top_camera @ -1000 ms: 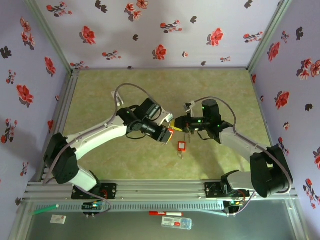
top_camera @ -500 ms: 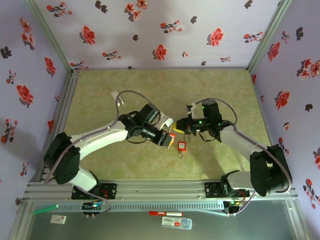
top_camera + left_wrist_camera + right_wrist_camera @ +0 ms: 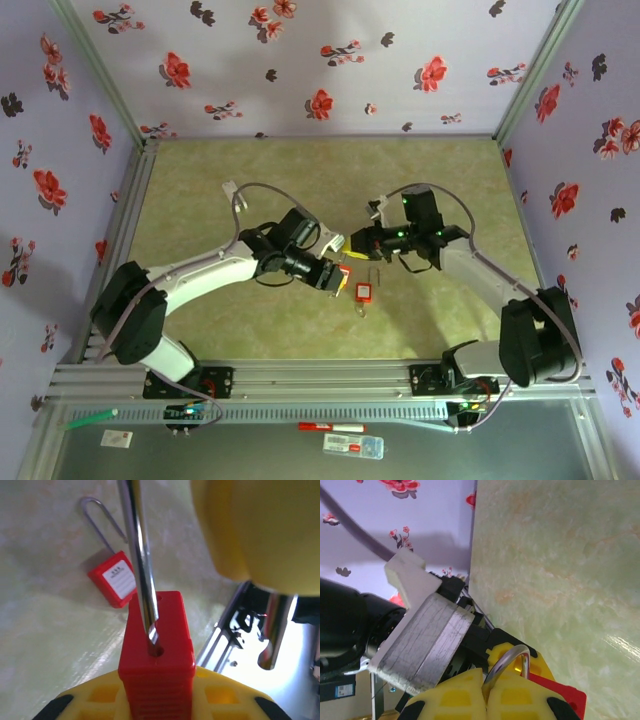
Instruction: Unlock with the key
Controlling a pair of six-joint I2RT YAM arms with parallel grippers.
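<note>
My left gripper (image 3: 341,272) is shut on the body of a red padlock (image 3: 157,650), whose ribbed sides sit between the yellow fingers (image 3: 85,702). The padlock's silver shackle (image 3: 140,555) rises from the body. Its notched free end hangs in the air beside the body. My right gripper (image 3: 358,247) meets it from the right, its yellow fingers (image 3: 455,695) shut on the shackle's bend (image 3: 512,657). The red body (image 3: 560,695) peeks out behind them.
A second red padlock (image 3: 363,292) with a white label (image 3: 117,577) lies flat on the green mat (image 3: 250,190) just in front of the grippers, its shackle (image 3: 100,520) pointing away. Flowered walls enclose the mat on three sides. A metal rail (image 3: 330,380) runs along the near edge.
The left wrist has dropped slightly toward the lying padlock. The right gripper has barely moved. Both grippers keep their hold on the padlock.
</note>
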